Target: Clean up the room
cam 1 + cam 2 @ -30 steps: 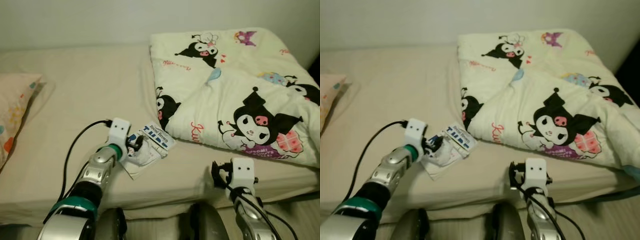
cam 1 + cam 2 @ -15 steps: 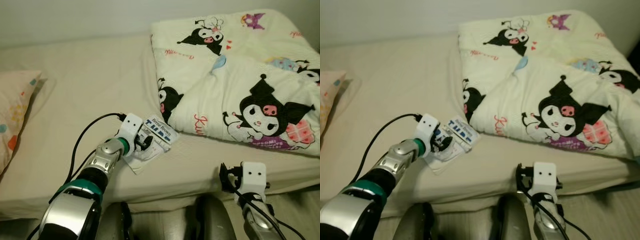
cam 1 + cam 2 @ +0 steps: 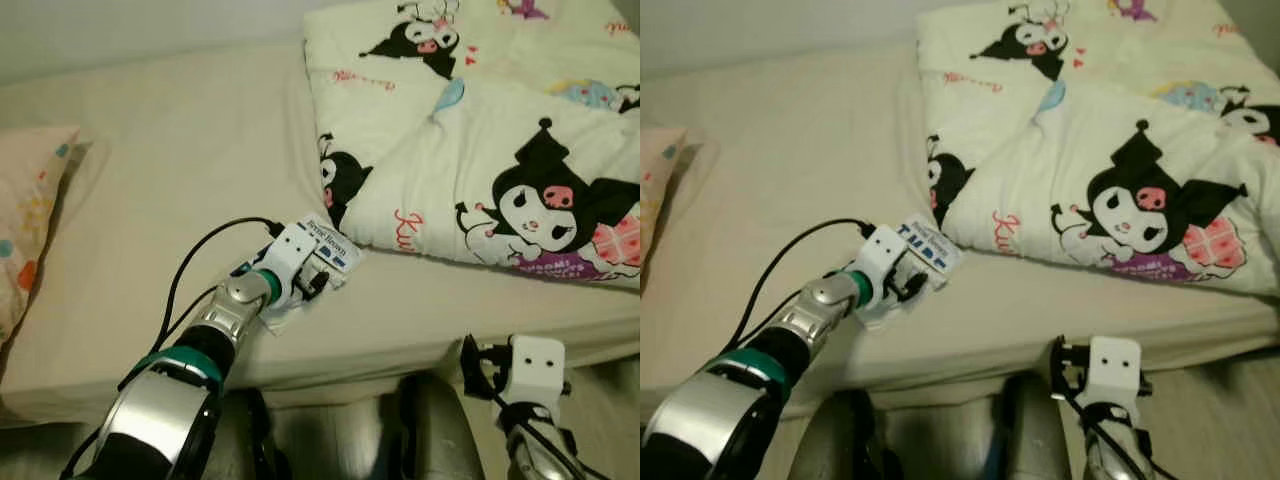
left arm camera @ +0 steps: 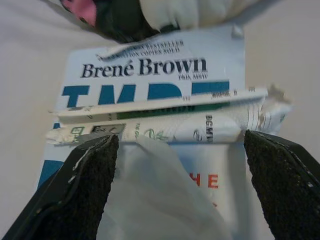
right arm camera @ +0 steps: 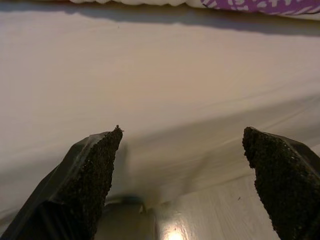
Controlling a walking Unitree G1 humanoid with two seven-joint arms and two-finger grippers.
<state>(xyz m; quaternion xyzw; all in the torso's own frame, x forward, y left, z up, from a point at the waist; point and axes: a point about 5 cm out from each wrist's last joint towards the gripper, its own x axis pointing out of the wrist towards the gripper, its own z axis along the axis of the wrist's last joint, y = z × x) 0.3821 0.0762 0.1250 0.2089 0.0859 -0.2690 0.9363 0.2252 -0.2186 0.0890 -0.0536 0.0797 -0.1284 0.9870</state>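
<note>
Where the bed meets the folded cartoon-print blanket, you have a white and blue book lying flat on the sheet, just beside the blanket's near corner, with a rolled paper and a crumpled white wrapper on top of it. Your left pincer is down over this pile with its fingers spread wide, one on each side of the rolled paper, not clamped on anything. Off to the far left a patterned pillow lies on the bed. Your right pincer hangs low by the bed's front edge, well apart from the book, its fingers also spread and holding nothing.
</note>
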